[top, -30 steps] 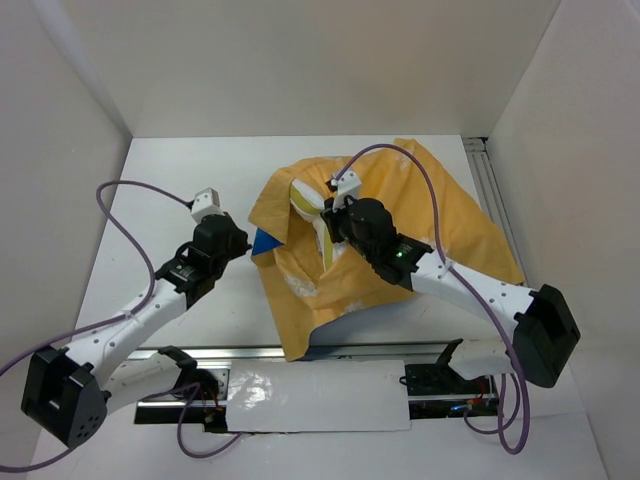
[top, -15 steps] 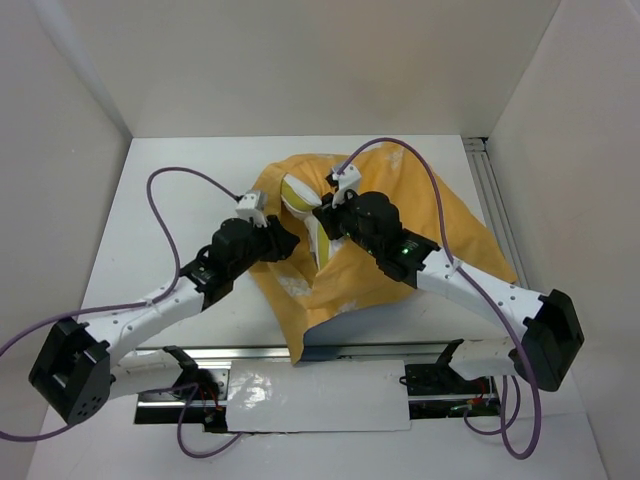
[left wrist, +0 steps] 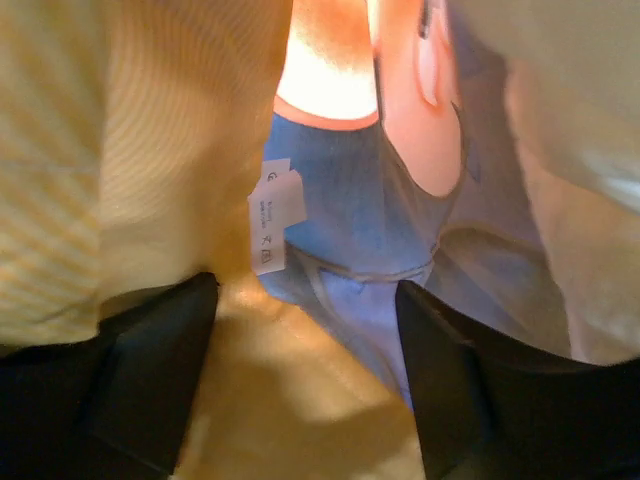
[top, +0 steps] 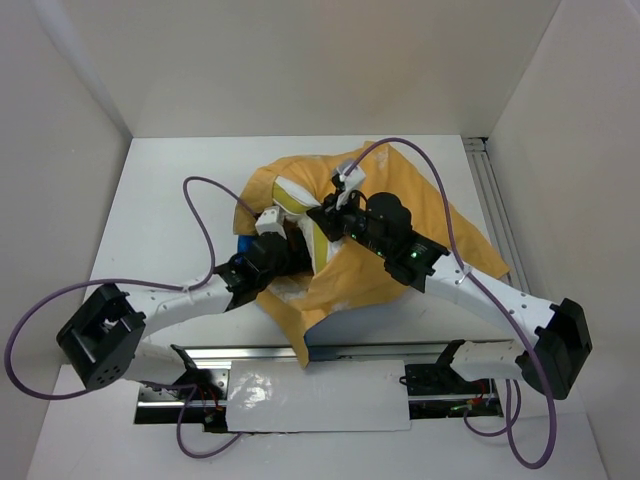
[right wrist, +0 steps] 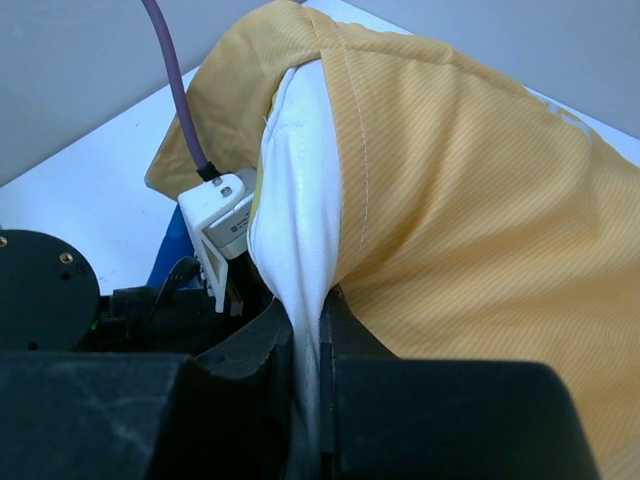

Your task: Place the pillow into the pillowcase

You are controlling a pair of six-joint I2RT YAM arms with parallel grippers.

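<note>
My left gripper (top: 288,250) has swung in from the left side of the table (top: 170,190) and now sits at the mouth of the pillowcase (top: 410,200). Its fingers, which were together a second ago, have spread. In the left wrist view they stand wide apart, with blue printed lining and a small white label (left wrist: 275,222) ahead of them and yellow cloth on either side. They are gripping nothing yet.

My right gripper (right wrist: 308,345) has not let go. Its fingers are pressed together on a fold of the pillow (right wrist: 300,190), holding it raised at the opening.

The pillowcase lies heaped orange side up across the middle of the table, trailing toward the right edge. The pillow is mostly covered, with only a white strip with yellow trim (top: 296,192) showing at the left end of the heap.

I read this as the left arm being ready to take the case's hem. If it closes on the lining and pulls toward the near edge while the right holds, the case should slide further over. The risk is that it catches pillow and case together.
</note>
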